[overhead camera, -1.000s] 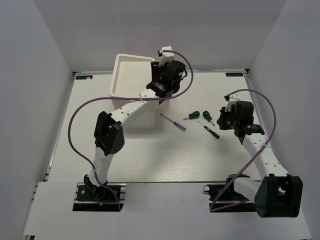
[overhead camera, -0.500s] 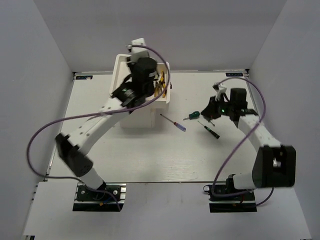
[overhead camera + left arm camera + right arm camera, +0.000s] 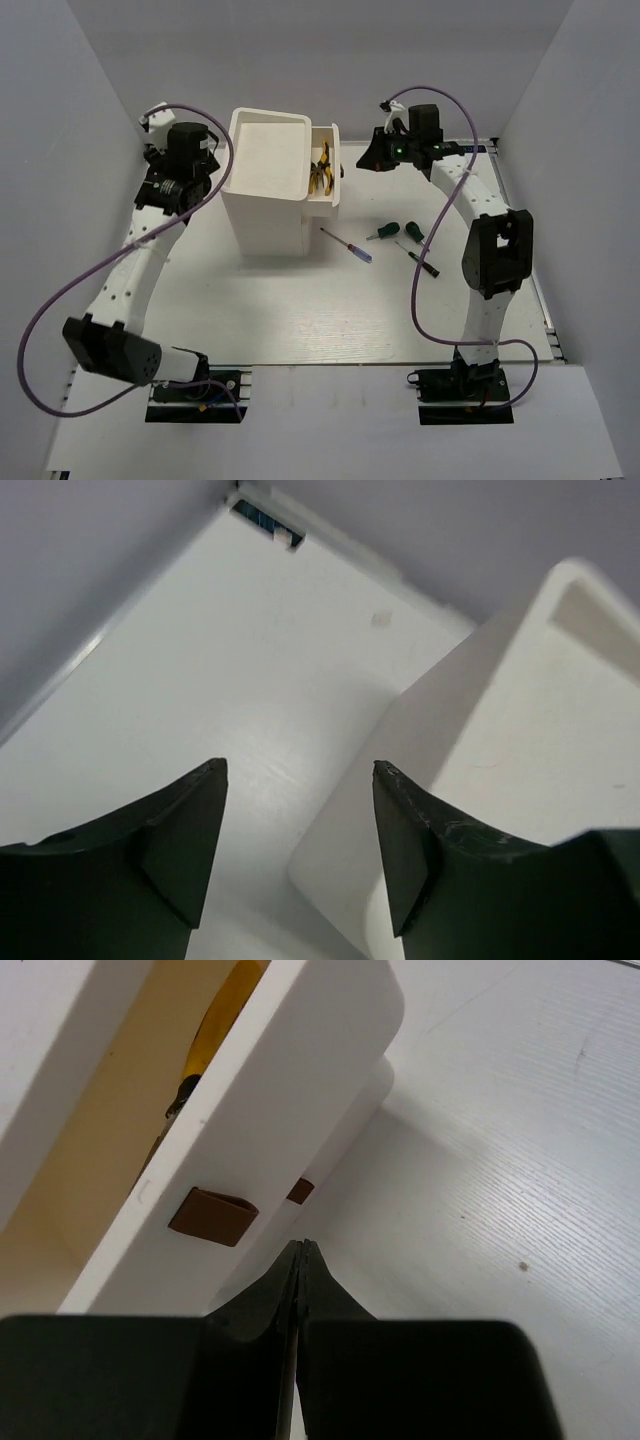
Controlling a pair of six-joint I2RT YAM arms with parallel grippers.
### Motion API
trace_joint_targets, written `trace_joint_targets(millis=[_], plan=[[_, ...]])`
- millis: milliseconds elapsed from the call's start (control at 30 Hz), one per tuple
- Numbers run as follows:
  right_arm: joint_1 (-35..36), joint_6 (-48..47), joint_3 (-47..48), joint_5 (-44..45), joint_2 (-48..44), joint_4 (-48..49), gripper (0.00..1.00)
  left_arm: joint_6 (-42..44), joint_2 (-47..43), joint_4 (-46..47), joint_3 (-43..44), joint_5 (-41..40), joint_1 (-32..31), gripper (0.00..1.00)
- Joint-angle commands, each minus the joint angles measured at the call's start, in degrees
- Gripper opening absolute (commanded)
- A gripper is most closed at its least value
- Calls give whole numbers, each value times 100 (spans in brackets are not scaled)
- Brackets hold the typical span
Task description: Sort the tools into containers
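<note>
White tabletop (image 3: 300, 320) w/ plain pale walls on three sides; both arms stretch toward the far edge.

R gripper (image 3: 300, 1252): fingers pressed together, nothing btwn them. Its tip is just beside the knobbed front of the open drawer (image 3: 337, 160) on the right side of the white box (image 3: 272, 225). From the wrist view the tip sits just under that drawer front, close to two brown knobs (image 3: 212, 1216); can't tell if it touches. Inside the drawer, just past the front panel from the tip, lie the pliers (image 3: 322, 172), w/ yellow-and-black handles.

L gripper (image 3: 298, 772): fingers apart, holding nothing. It hangs over the table near the far-left corner, w/ the box's left-hand corner just to its right.

Box stands toward the far edge, left of centre, btwn the two grippers, recessed top facing up.

Other tools lie loose on the table right of the box, nearer the front edge than the R gripper and well apart from it:
- blue-purple screwdriver (image 3: 350, 246), thin shaft, closest to the box
- left green screwdriver (image 3: 384, 232) and right green screwdriver (image 3: 414, 233), near each other
- dark screwdriver (image 3: 422, 261), just in front of those two

All four are well away from the L gripper, w/ the box in btwn.
</note>
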Motion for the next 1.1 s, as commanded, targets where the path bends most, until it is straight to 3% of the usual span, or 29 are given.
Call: trace_joint_targets(millis=[0,300,433,667,1067], plan=[[103,162,296,343,48,-368,0,-454,309,-356,-242,1881,749,70],[393,240,295,327,223,-245,0,-834,914,417,-541,3675,2008,70],[507,355,410,-358,337,-52,0,-834,1099,672,-681,4351,2123,70],[701,548,682,-711,522,89,0,-606,1416,963,-814,5354,2123,70],[885,671,1077,-1106,776,204,0,-324,1531,1016,-928,5908,2123,70]])
